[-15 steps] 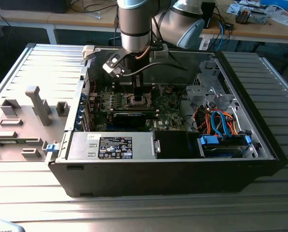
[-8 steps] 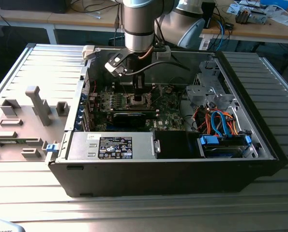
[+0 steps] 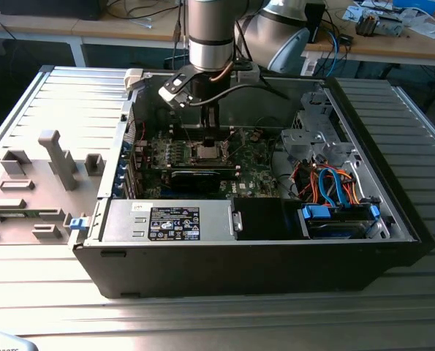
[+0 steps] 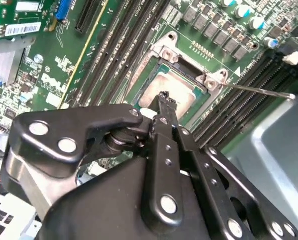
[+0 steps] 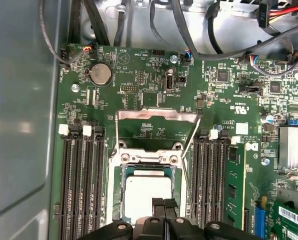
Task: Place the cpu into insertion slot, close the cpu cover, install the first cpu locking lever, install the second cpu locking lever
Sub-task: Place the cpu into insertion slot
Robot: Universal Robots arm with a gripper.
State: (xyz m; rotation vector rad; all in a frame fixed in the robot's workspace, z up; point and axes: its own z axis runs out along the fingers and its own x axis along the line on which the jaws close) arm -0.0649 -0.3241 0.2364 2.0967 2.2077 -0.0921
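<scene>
Pinched together and empty, the gripper (image 5: 164,203) hung just above the insertion slot (image 5: 119,159), its tips close over the cpu (image 5: 143,192). The chip lay inside that slot and looked flat, as far as could be judged. Along one edge of the slot the cpu cover (image 5: 156,117) stood tilted open, and thin locking levers (image 5: 188,150) rose on either side of it. A sideways drag from the tips might have nudged the chip askew, leaving the cover to bear on it unevenly.
</scene>
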